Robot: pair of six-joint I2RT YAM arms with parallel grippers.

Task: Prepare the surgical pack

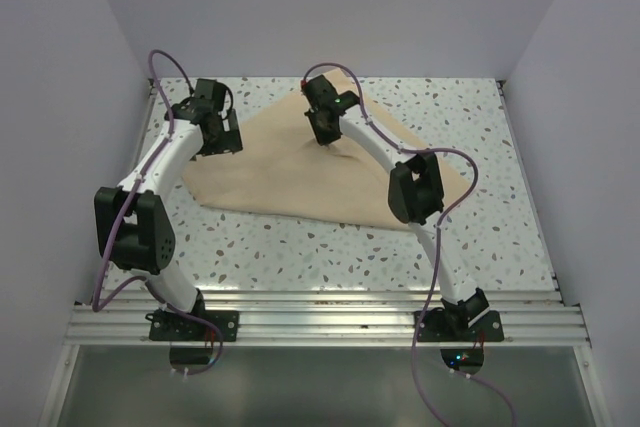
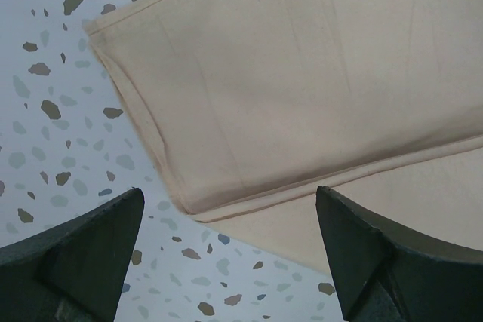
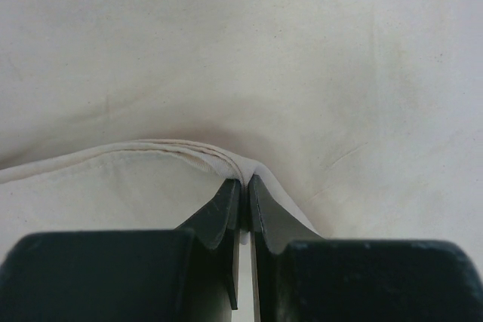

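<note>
The surgical pack shows only as a large beige cloth (image 1: 300, 172) spread on the speckled table, folded over itself. My right gripper (image 1: 326, 143) is down on the middle of the cloth, shut on a hemmed edge (image 3: 189, 152) pinched between its fingertips (image 3: 245, 182). My left gripper (image 1: 222, 137) hovers over the cloth's left edge, open wide, with a folded corner (image 2: 189, 209) between and beyond its fingers (image 2: 90, 246) and nothing held. Whatever lies under the cloth is hidden.
White walls close in the table (image 1: 480, 237) on the left, back and right. A metal rail (image 1: 320, 319) with the arm bases runs along the near edge. Bare speckled surface lies in front of and to the right of the cloth.
</note>
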